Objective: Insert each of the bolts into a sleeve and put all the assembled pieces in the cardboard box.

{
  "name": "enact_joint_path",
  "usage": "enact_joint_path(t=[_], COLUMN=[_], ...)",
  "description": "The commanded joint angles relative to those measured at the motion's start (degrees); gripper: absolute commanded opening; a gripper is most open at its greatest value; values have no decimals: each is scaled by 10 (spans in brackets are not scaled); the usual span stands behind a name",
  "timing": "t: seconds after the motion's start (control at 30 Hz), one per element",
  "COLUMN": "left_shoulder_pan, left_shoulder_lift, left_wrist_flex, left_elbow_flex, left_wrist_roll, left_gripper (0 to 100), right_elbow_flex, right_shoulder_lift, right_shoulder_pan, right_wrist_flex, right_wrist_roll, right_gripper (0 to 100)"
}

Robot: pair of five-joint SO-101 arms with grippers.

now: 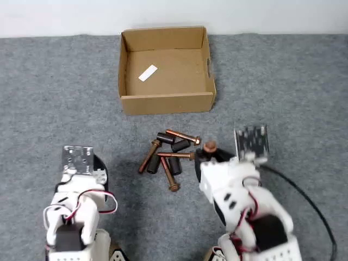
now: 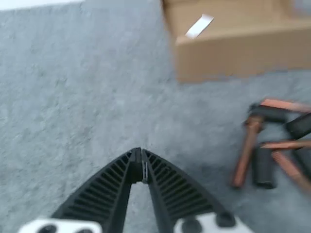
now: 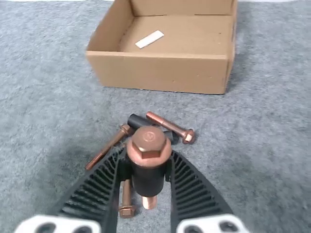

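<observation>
**One bolt sleeved and gripped, four plus four loose on the desk**

So, one assembled piece was spotted: a copper bolt [image 3: 148, 142] pushed through a black sleeve [image 3: 146, 177], with the hex head on top and the tip poking out underneath. It was clamped at the sleeve by the right tool [image 3: 146, 160] and held roughly upright, just beside the loose stuff on its right-hand side as seen from the high view.

The left tool [image 2: 141, 154] was pressed together tip to tip with nothing gripped. It was moving over bare grey desk [image 1: 283, 81], off to the left of the loose parts and apart from them.

On the desk, four loose bolts [image 1: 148, 157] and four loose sleeves [image 1: 175, 165] were counted. They were all bunched up and crossing each other, between the two arms and the box. Whether any of those bolts was partway into a sleeve couldn't be made out.

One cardboard box [image 1: 166, 102] was sat open side up behind the bunch, near it but not touching. One white label [image 1: 147, 73] was lying on its floor.
</observation>
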Motion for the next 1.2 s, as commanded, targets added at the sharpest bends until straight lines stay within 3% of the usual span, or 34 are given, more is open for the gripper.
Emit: enact_joint_path(t=[0.0, 0.27, 0.6, 0.97, 1.17], left_shoulder_pan=[-4, 28, 28, 25, 25], left_shoulder_lift=[-6, -5, -5, -5, -5], left_wrist_flex=[-58, -64, -13, -13, -12], left_elbow_flex=[56, 66, 66, 66, 66], left_wrist_roll=[-19, -18, -17, 33, 33], left_gripper=[4, 5, 5, 5, 5], right_elbow_flex=[-127, -280, -410, -665, -773], right_shoulder_lift=[153, 422, 706, 1016, 1149], right_shoulder_pan=[22, 67, 66, 69, 63], right_wrist_flex=[-23, -202, -436, -461, -394], right_wrist_roll=[-7, 10, 72, 73, 139], right_gripper=[8, 8, 8, 8, 8])
